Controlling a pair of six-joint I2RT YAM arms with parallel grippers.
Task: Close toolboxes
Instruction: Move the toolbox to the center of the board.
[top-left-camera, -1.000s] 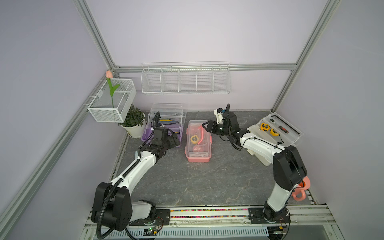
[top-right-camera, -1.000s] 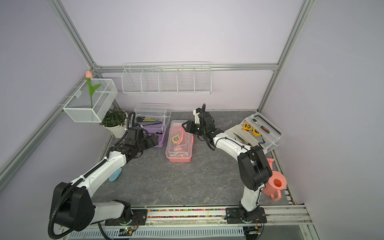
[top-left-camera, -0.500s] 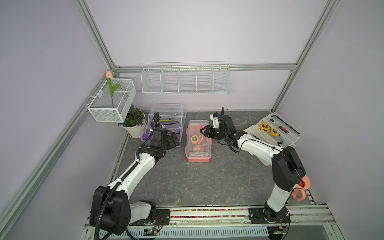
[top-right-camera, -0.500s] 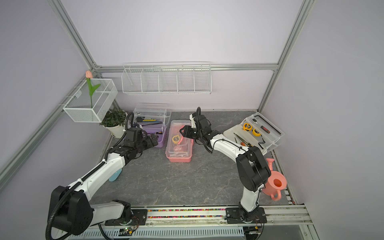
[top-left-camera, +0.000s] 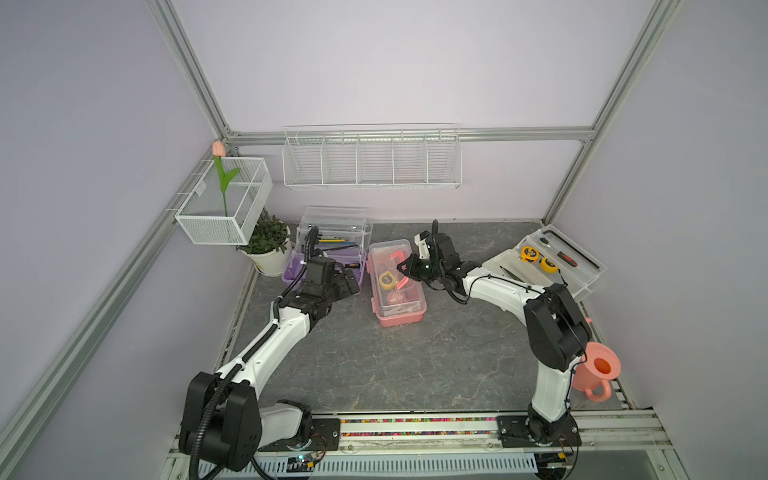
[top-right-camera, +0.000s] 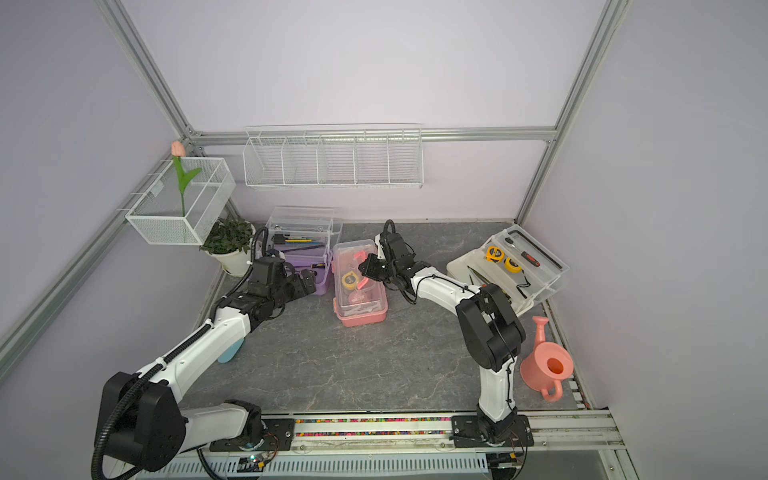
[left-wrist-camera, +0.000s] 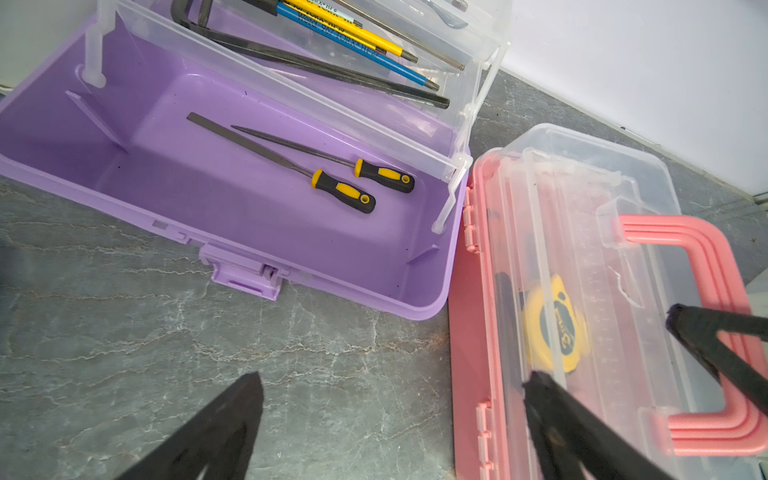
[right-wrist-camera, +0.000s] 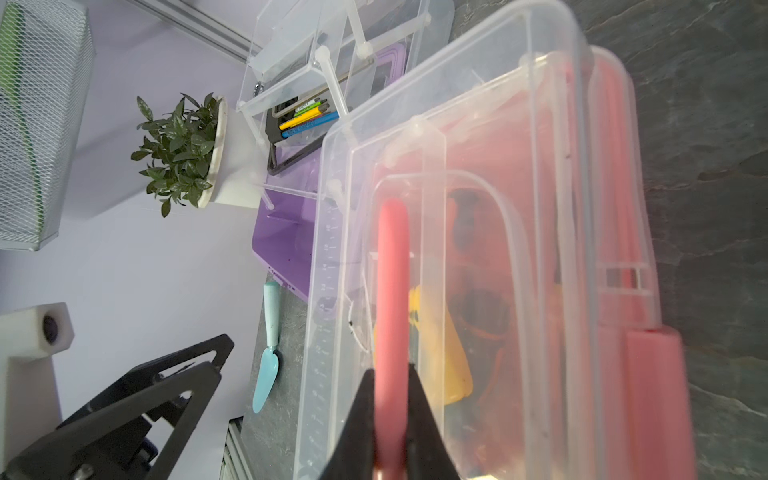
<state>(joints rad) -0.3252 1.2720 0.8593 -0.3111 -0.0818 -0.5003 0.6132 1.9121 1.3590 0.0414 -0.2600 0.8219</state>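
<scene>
Fingers (right-wrist-camera: 357, 424) of right gripper (right-wrist-camera: 390, 372) clenched around handle (right-wrist-camera: 392, 270) of pink toolbox (top-left-camera: 401, 318) (left gripper (left-wrist-camera: 392, 382) splayed, empty)

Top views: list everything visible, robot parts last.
pink toolbox: one, centre, lid down
purple toolbox: one, back left, open
white toolbox: one, right, open
tape measures: three, yellow; one in pink toolbox, two in white toolbox
wire baskets: two, white, back and left walls
tulip: one, pink, left basket
potted plant: one, green, back left
watering can: one, pink, front right
trowel: one, blue, left table edge
left gripper: black, open, by purple toolbox
right gripper: black, shut on pink handle
</scene>
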